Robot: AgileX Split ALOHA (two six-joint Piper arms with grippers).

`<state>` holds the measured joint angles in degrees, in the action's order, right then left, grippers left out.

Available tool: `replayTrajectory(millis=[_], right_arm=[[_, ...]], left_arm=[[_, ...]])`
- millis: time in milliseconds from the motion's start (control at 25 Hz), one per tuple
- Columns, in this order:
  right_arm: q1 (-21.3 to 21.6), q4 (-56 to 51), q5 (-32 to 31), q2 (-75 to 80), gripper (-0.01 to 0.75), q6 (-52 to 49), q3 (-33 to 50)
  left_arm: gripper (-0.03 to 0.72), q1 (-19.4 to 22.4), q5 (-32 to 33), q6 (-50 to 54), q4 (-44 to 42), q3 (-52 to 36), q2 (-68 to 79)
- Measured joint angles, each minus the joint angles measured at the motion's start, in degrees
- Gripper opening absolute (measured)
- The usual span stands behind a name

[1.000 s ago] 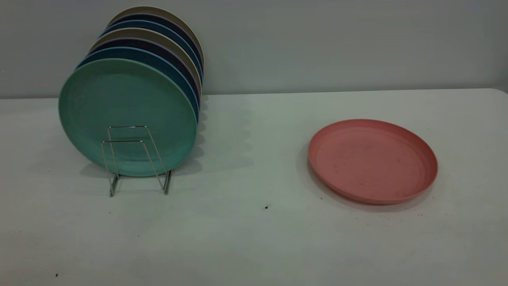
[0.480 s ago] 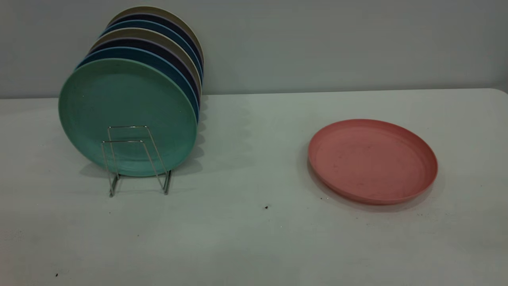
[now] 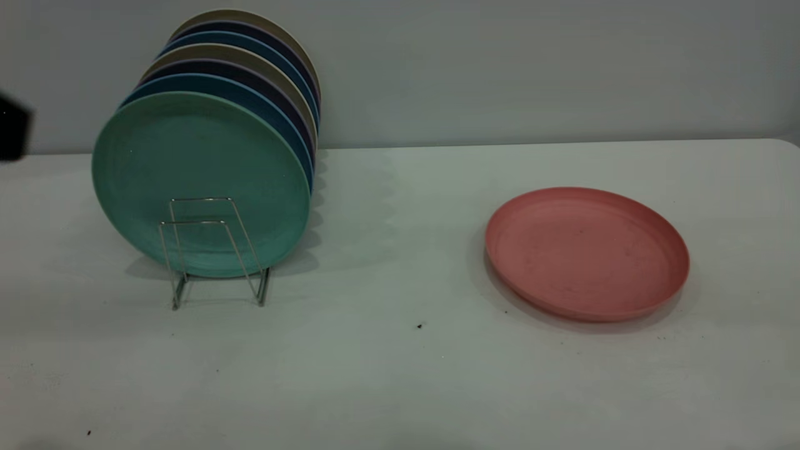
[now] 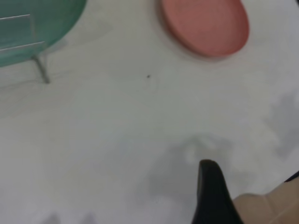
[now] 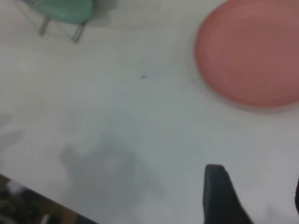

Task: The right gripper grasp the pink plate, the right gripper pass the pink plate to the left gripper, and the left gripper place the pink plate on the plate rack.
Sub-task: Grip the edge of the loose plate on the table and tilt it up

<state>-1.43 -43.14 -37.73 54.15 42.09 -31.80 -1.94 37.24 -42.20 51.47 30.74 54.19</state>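
The pink plate [image 3: 587, 253] lies flat on the white table at the right, with nothing touching it. It also shows in the left wrist view [image 4: 205, 25] and the right wrist view [image 5: 252, 51]. The plate rack [image 3: 215, 250] stands at the left. Its front wire loops are bare, and a teal-green plate [image 3: 200, 181] stands behind them. A black part of the left arm [image 3: 12, 134] shows at the far left edge. My left gripper [image 4: 250, 170] is open and empty above bare table. My right gripper [image 5: 254, 175] is part open and empty, away from the plate.
Several blue, dark and beige plates [image 3: 250, 69] stand upright in the rack behind the teal-green one. A grey wall runs behind the table. A small dark speck [image 3: 419, 325] lies on the table between the rack and the pink plate.
A black part of the left arm has come into the exterior view at the far left edge. The pink plate and the rack have not moved.
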Motion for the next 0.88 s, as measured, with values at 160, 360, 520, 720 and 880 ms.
replayTrajectory(millis=[160, 360, 520, 720, 880], right_arm=[[0.0, -4.7, -0.8, 11.9, 0.402, 4.2, -5.4], [0.2, -8.9, -0.5, 25.6, 0.403, 8.2, -10.4], [0.4, -11.1, 0.0, 34.6, 0.403, 11.1, -12.9], [5.8, -18.4, -5.7, 44.5, 0.403, 16.4, -16.5], [12.3, -28.2, -11.4, 49.7, 0.403, 23.2, -17.7]], left_arm=[[0.472, 0.0, -0.4, -4.0, 3.7, 2.9, 5.8], [0.472, 0.0, -1.4, -5.4, 4.2, 3.7, 7.9], [0.472, 0.0, -1.4, -5.7, 4.2, 3.7, 7.9], [0.472, 0.0, 0.1, -5.7, 4.2, 3.9, 7.9], [0.472, 0.0, 0.4, -5.8, 4.2, 3.9, 7.9]])
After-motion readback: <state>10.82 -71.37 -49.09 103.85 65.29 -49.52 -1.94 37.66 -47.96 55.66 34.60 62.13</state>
